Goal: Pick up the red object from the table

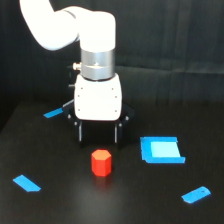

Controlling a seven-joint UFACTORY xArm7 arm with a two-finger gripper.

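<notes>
Presently the end effector (pixel 98 140) hangs with fingers spread wide and empty, just above the red object (pixel 101 163) standing upright on the table (pixel 75 200).

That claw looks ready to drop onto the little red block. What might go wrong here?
The gripper hangs open just behind the red object, not squarely over it, so a finger might land on top or tip it over. The block looks about half as wide as the gap, leaving plenty of margin.
</notes>
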